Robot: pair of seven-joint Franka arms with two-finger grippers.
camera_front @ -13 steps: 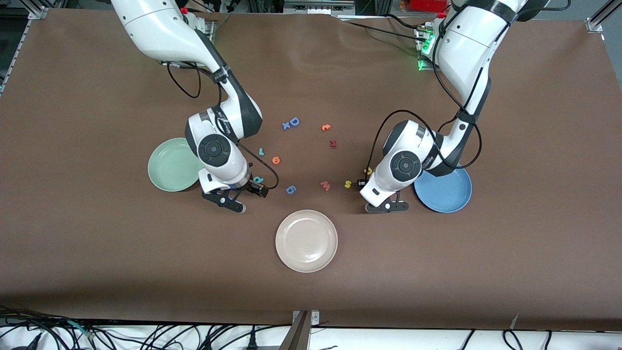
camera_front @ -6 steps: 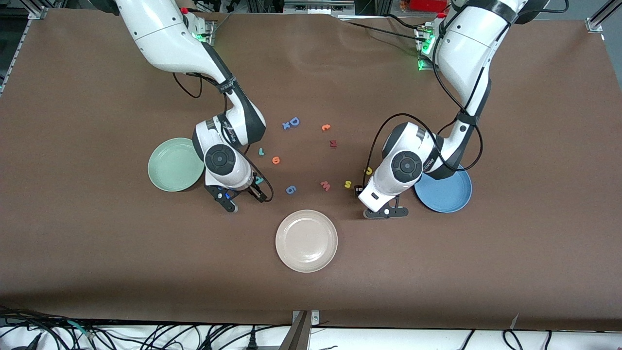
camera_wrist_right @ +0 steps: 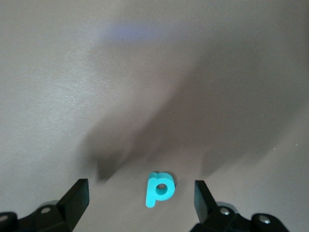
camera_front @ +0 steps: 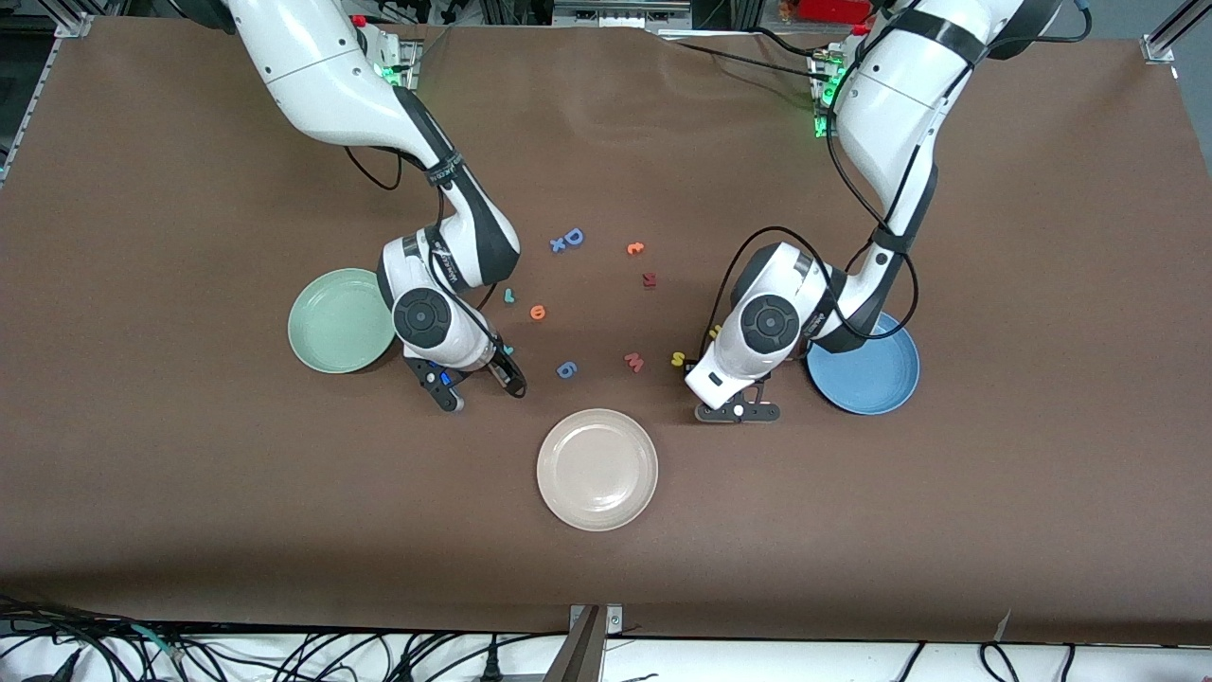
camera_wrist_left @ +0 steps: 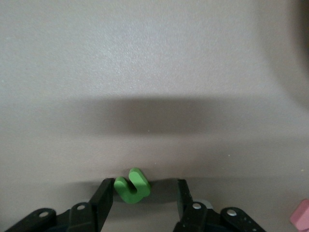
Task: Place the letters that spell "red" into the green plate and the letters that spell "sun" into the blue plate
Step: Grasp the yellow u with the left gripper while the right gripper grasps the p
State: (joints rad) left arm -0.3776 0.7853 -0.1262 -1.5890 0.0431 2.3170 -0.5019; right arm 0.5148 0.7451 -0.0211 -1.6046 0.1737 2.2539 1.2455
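Observation:
The green "n" (camera_wrist_left: 130,186) lies on the table between the fingers of my left gripper (camera_wrist_left: 142,191); one finger touches it, the other stands apart. In the front view that gripper (camera_front: 739,412) is low beside the blue plate (camera_front: 876,374), and the "n" is hidden. The yellow "s" (camera_front: 678,359) and "u" (camera_front: 715,331) lie beside it. My right gripper (camera_wrist_right: 140,189) is wide open around the teal "d" (camera_wrist_right: 158,189), next to the green plate (camera_front: 327,327). The teal "r" (camera_front: 509,296) and orange "e" (camera_front: 538,312) lie farther from the front camera.
A cream plate (camera_front: 597,469) sits nearest the front camera, between the two grippers. A pink "w" (camera_front: 634,362), a blue "6" (camera_front: 566,369), a dark red letter (camera_front: 649,279), an orange letter (camera_front: 635,248) and a blue "D" (camera_front: 572,238) are scattered mid-table.
The right gripper has turned and settled around the teal "d". The left gripper has shifted slightly toward the yellow "s" and its fingers have drawn a little closer together.

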